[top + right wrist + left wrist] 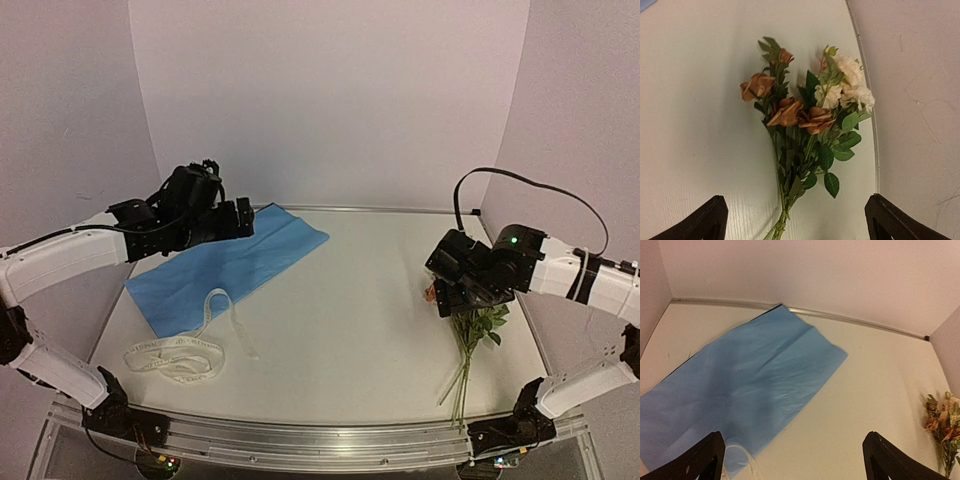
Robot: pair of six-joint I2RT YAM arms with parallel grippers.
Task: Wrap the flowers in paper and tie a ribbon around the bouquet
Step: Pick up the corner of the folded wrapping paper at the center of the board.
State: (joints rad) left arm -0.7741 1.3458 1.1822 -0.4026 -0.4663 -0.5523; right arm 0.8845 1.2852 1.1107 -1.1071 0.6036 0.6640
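Observation:
The light-blue paper (225, 265) lies flat at the table's back left, seen too in the left wrist view as paper (750, 385). The cream ribbon (180, 355) is loosely heaped in front of it, one loop (742, 457) resting on the sheet's near corner. My left gripper (238, 218) hovers open above the sheet, fingers (705, 460) wide apart and empty. The flowers (475, 330) lie at the right edge, stems toward the near edge. My right gripper (452, 292) hangs open over the blooms (805, 120), holding nothing. No wrapped bouquet is in view.
A metal rail (400, 210) borders the table at the back wall. The right wall (915, 100) stands close beside the flowers. The bunch also shows at the far right of the left wrist view as flowers (942, 420). Both arm bases sit at the near edge.

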